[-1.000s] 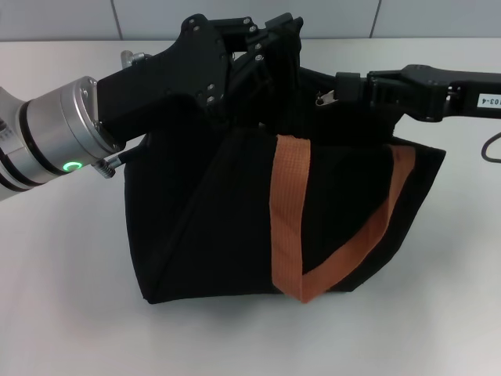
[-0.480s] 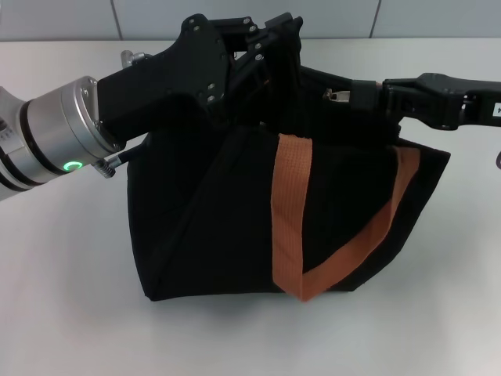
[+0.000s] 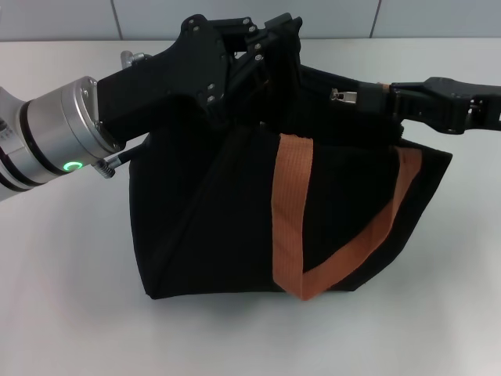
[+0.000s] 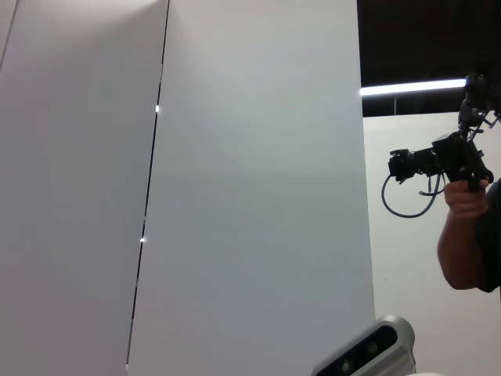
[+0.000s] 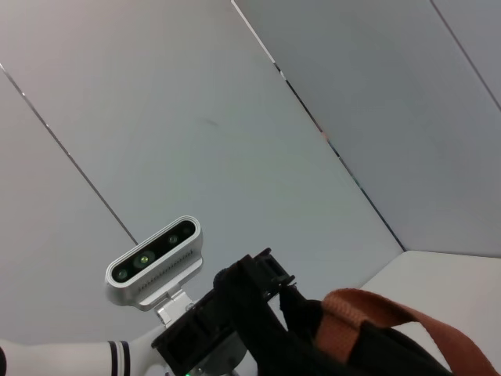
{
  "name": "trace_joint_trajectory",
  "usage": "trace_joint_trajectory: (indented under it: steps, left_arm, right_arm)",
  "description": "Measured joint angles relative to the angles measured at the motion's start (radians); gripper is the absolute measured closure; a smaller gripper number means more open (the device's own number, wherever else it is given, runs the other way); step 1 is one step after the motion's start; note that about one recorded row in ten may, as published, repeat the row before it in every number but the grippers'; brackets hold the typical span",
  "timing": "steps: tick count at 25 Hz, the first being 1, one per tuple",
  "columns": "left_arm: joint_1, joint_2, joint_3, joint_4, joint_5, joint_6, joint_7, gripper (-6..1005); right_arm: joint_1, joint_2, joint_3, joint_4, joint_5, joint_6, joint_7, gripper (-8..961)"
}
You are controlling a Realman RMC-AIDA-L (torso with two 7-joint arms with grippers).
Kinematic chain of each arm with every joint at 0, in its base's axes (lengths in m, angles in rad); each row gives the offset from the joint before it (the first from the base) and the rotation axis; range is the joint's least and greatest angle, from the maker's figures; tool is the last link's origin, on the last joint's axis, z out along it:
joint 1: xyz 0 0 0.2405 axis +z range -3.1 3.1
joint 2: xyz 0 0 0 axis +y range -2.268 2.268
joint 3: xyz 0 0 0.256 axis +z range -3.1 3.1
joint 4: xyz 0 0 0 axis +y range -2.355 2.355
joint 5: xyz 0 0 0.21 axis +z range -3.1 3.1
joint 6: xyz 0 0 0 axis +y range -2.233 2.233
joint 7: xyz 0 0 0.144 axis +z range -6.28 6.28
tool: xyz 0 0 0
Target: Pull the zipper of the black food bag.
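**Zip pull under way**

On the worktop (image 3: 70,313) sits the black bag (image 3: 227,227). Left claw (image 3: 270,47) pins its top edge, grip unclear. Right claw (image 3: 389,98) pinches the zipper tab (image 3: 344,95); next, a steady straight pull along the track.

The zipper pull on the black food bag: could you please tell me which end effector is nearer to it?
Right. The right end effector sits at the zipper pull on the black food bag; the left end effector holds the bag's top edge farther along.
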Motion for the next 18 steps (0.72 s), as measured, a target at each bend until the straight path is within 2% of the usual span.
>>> trace_joint_trajectory:
  steps: [18]
  left_arm:
    - [-0.001, 0.000, -0.005, 0.000, 0.000, -0.003, 0.000, 954]
  right_arm:
    - [-0.031, -0.011, 0.018, -0.002, -0.001, 0.010, -0.011, 953]
